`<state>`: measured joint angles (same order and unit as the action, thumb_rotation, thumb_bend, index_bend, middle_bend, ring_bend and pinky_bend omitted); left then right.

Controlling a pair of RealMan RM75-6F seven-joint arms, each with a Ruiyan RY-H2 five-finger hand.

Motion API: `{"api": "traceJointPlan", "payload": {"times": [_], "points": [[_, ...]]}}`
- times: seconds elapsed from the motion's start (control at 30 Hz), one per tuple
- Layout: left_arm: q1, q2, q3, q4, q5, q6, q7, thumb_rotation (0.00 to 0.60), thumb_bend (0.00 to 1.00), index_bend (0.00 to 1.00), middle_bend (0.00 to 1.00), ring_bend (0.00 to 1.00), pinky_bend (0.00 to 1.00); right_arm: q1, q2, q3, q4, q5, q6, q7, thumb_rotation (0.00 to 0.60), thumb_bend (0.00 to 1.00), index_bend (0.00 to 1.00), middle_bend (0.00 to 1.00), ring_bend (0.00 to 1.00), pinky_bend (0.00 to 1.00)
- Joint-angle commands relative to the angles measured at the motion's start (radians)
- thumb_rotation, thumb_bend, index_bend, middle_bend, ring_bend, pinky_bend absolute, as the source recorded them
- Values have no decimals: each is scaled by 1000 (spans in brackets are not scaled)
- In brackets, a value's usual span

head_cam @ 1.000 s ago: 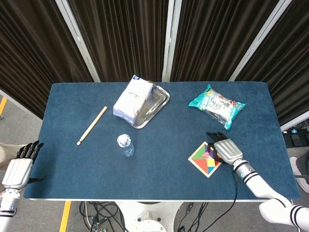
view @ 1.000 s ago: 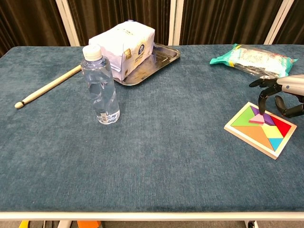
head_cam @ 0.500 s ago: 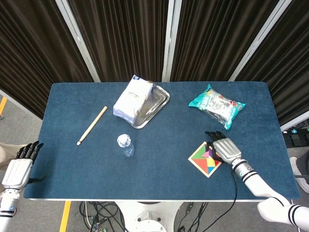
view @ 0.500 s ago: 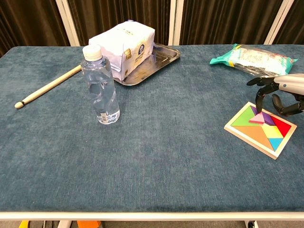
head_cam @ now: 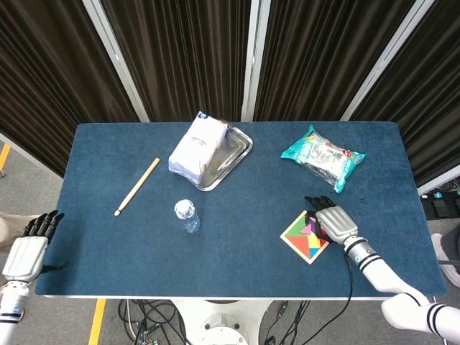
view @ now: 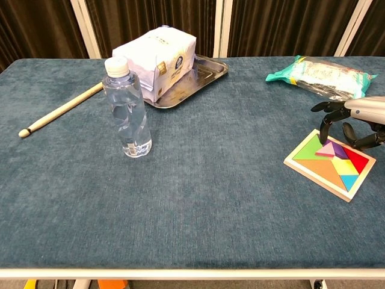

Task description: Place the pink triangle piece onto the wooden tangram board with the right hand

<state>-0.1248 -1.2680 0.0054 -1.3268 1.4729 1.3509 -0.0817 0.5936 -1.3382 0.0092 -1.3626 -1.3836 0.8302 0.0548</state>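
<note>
No lettering can be read: the white paper-wrapped package [view: 157, 52] lying in the shiny metal tray [view: 201, 73] bears a small dark round emblem, and the print on the teal plastic snack bag [view: 319, 74] is too small to make out. The pink triangle piece [view: 325, 150] lies on the square wooden tangram board [view: 328, 163], among the coloured pieces near its far corner, its long edge facing the near side. The right hand [view: 355, 119] hovers just above that corner, dark fingers [view: 325, 125] spread and curved downward, grasping nothing; its wrist is cut off in the chest view. The left hand [head_cam: 29, 248] hangs beside the table's left edge, fingers straight and empty.
</note>
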Motion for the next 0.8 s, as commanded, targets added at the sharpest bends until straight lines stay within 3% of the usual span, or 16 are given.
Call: {"api": "traceJointPlan", "payload": {"times": [0.03, 0.8], "points": [[0, 0, 0, 0, 0, 0, 0, 600, 0, 45, 0, 0, 102, -2, 2, 0, -2, -2, 4, 1, 497, 866, 408, 4, 0, 0], [-2, 2, 1, -8, -1, -5, 6, 600, 0, 45, 0, 0, 102, -19, 21, -9, -20, -16, 22, -7, 505, 870, 449, 11, 0, 0]]}}
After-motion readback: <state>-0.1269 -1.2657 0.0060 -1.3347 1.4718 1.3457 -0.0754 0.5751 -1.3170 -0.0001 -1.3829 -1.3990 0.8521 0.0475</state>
